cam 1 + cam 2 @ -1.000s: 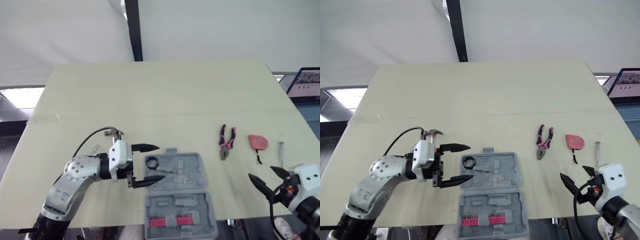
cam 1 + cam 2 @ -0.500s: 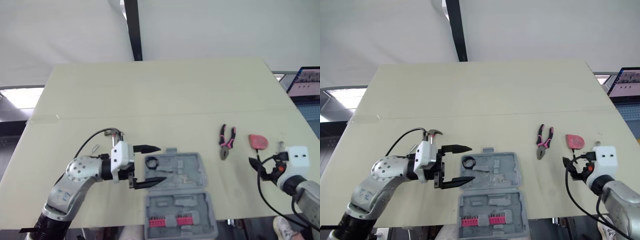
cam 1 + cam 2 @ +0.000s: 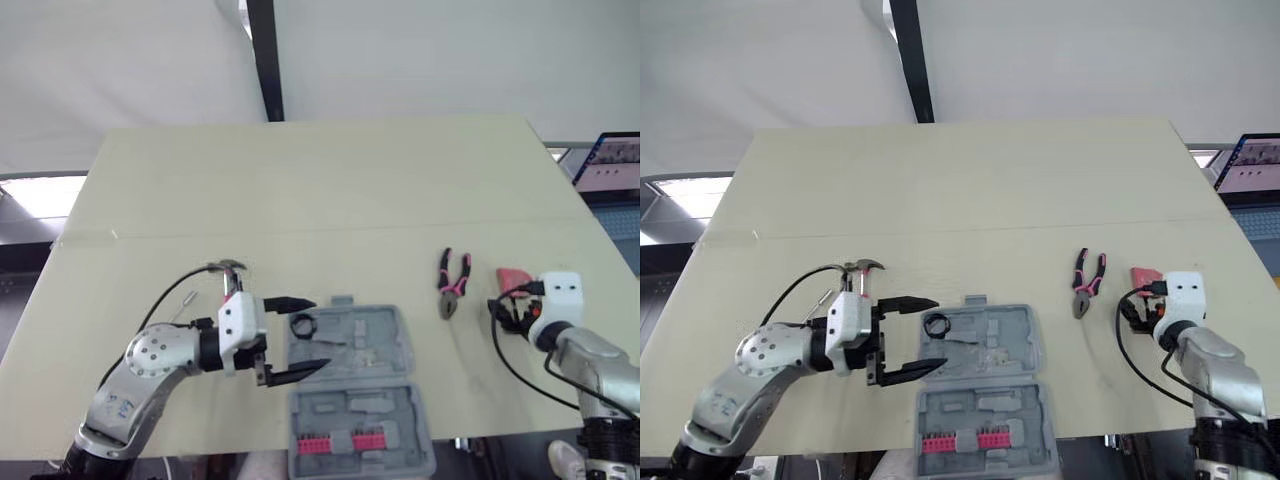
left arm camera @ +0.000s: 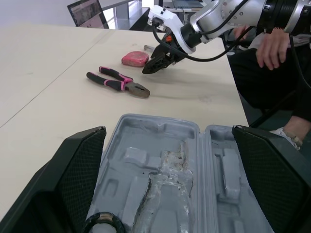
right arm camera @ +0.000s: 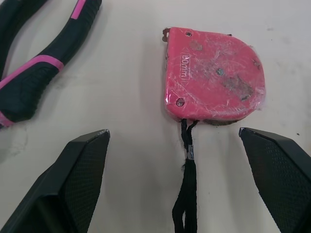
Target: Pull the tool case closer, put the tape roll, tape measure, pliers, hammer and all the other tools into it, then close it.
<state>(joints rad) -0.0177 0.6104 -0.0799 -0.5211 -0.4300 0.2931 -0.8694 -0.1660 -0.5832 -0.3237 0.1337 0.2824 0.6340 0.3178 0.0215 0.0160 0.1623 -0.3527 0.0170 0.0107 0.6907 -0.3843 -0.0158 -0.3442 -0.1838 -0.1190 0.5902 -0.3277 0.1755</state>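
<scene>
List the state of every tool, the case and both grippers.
Tool case: open, flat on the table.
Tape roll: inside the case.
Tape measure: on the table, ungripped.
Pliers: on the table, outside the case.
Hammer: on the table, partly hidden.
Left gripper: open, by the case.
Right gripper: open, facing the tape measure.

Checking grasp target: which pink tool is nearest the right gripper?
The tape measure, solid pink body, straight ahead of the open right gripper; the pliers lie aside.
</scene>
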